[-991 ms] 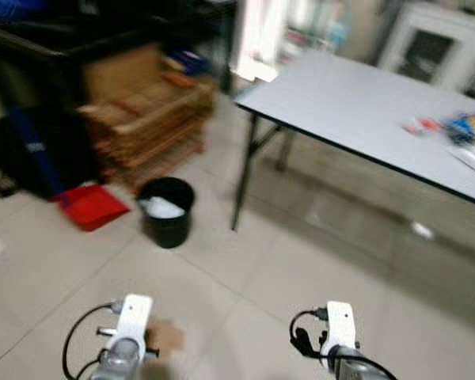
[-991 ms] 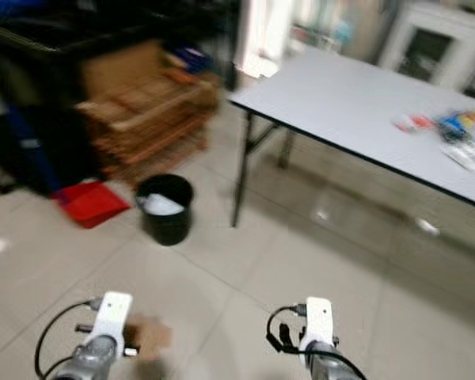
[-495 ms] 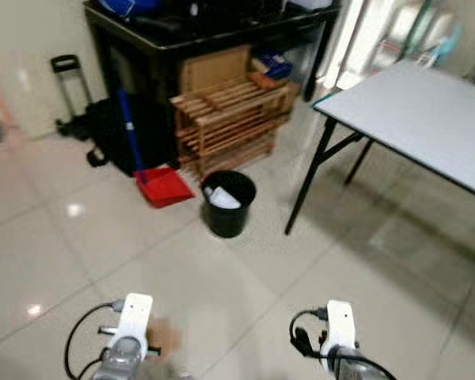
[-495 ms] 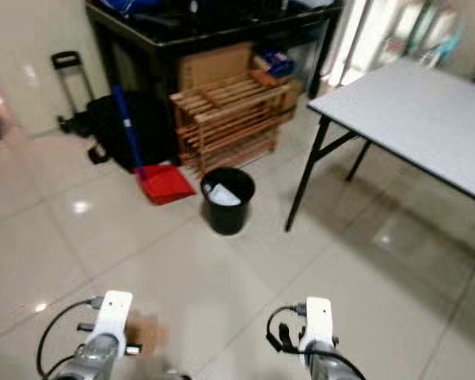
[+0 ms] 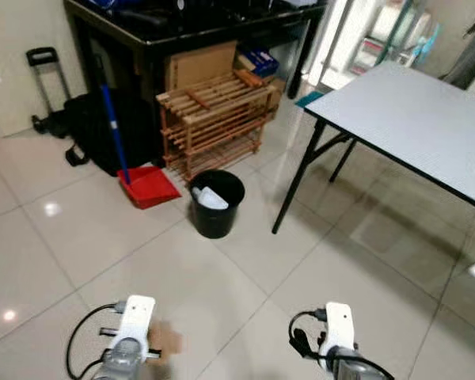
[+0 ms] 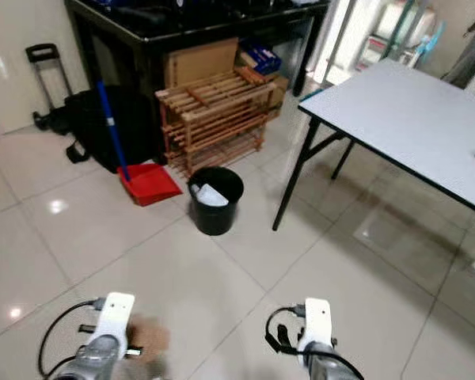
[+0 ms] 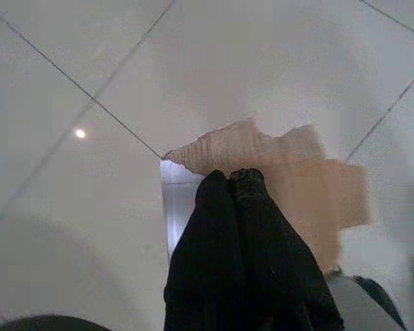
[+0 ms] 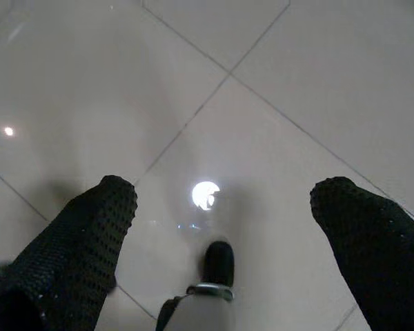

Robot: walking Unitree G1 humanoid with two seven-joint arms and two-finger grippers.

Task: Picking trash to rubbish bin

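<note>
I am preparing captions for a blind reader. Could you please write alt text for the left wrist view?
The left claw, its two black fingers shut together, pinches a torn piece of brown cardboard above a pale tiled floor. A small spot of light reflects on one tile.

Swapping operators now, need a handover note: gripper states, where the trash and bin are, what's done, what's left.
Left gripper: fingers shut on a torn piece of brown cardboard, held above the tiled floor.
Right gripper: open, holding nothing, over bare tiles.
Round black rubbish bin: on the floor ahead, between the red dustpan and the grey folding table, in front of the wooden slatted rack; white trash already inside.
Done: cardboard picked up.
Left: walk to the bin, drop the cardboard in.
</note>
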